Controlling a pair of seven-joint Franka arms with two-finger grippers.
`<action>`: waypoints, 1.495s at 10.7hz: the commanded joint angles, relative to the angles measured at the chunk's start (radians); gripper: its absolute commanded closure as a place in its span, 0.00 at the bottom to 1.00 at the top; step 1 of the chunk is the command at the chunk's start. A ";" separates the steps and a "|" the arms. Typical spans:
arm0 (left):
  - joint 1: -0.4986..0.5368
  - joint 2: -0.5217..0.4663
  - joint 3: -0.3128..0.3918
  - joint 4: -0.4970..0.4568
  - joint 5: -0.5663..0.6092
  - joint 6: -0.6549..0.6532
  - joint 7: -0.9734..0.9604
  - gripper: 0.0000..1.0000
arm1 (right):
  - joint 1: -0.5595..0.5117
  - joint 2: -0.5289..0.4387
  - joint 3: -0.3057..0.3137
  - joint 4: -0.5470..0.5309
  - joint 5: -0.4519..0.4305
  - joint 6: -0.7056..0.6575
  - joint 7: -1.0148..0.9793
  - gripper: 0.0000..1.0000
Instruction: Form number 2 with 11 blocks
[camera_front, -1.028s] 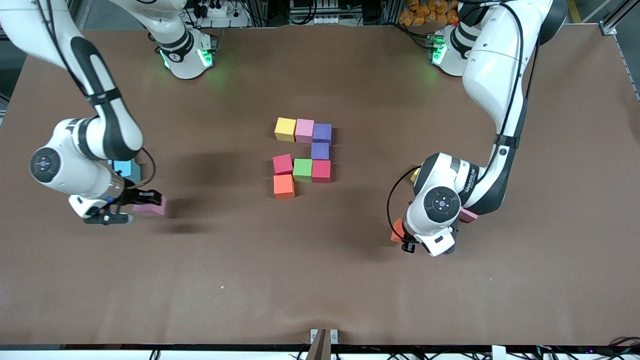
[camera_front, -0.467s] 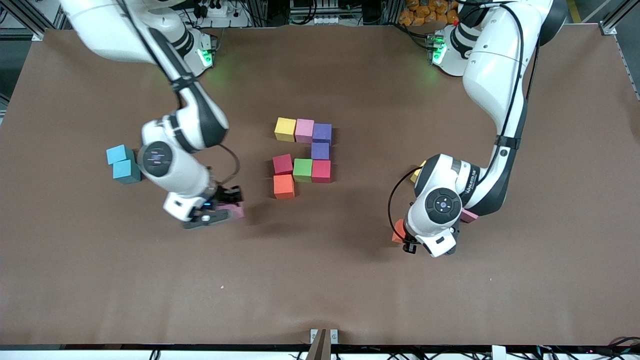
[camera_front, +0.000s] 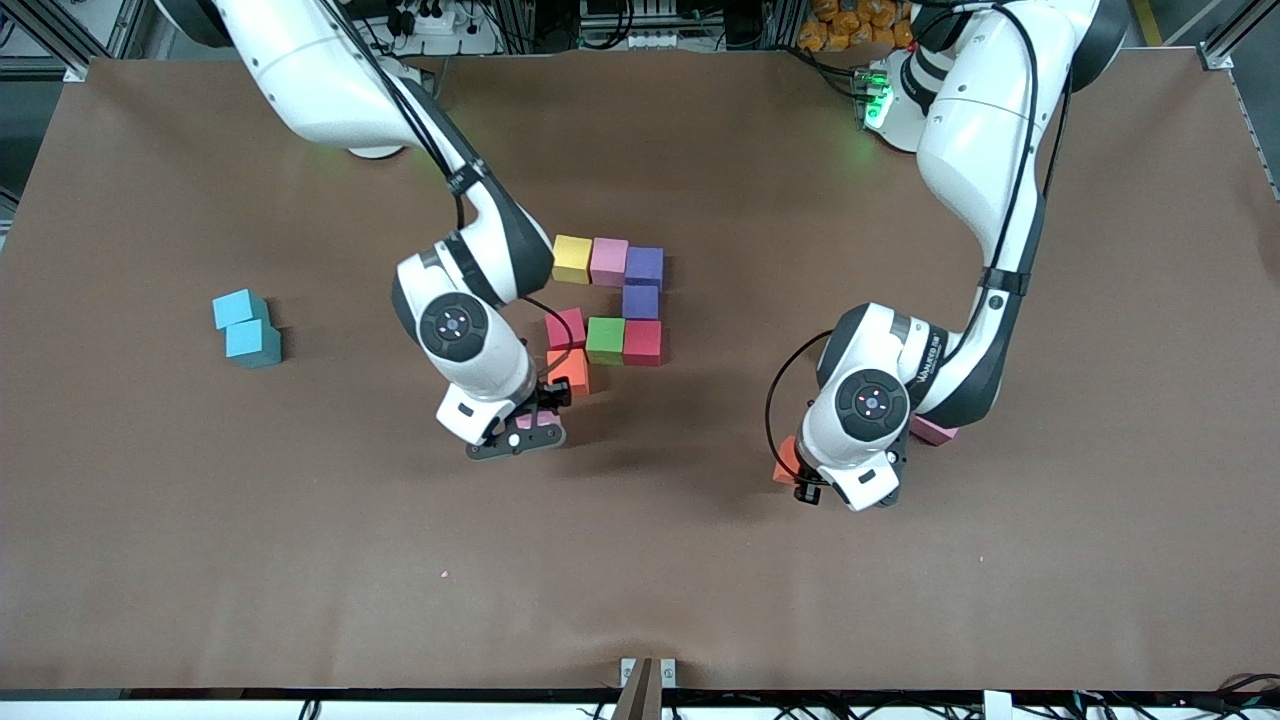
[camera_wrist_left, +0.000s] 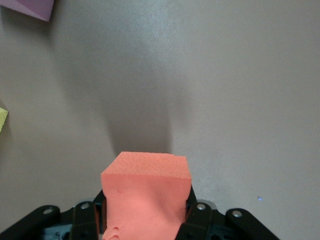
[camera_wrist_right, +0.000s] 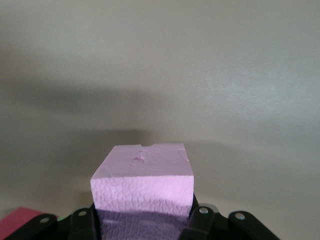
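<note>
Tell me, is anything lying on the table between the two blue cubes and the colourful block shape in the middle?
Nothing lies on it: in the front view, bare brown table stretches from the cyan cubes toward the partly built number 2; only the right arm's white wrist hangs above it.

Two cyan cubes (camera_front: 247, 329) touch on the brown table (camera_front: 200, 560).

1. Both arms: glossy white rounded shells with black joint bands.
2. Right arm (camera_front: 470, 340): round grey wrist cap with small coloured dots; thin black cable looping along the forearm.
3. Left arm (camera_front: 900, 385): same round cap, white lettering on a black band by the wrist, black cable looping off the wrist.
4. Left arm's base (camera_front: 885, 95): green light glowing.
5. Right tool (camera_front: 530, 425) and left tool (camera_front: 800, 480): black; silver screws in black finger mounts in the wrist views.
</note>
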 joint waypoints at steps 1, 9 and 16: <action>-0.004 0.011 0.007 0.027 -0.017 -0.015 -0.007 0.64 | 0.077 0.095 -0.063 0.121 0.039 -0.034 0.077 0.84; -0.004 0.011 0.009 0.027 -0.017 -0.015 -0.029 0.64 | 0.197 0.159 -0.179 0.120 0.120 -0.022 0.095 0.84; -0.037 0.027 0.009 0.040 -0.017 0.013 -0.186 0.64 | 0.220 0.155 -0.177 0.092 0.148 -0.019 0.099 0.63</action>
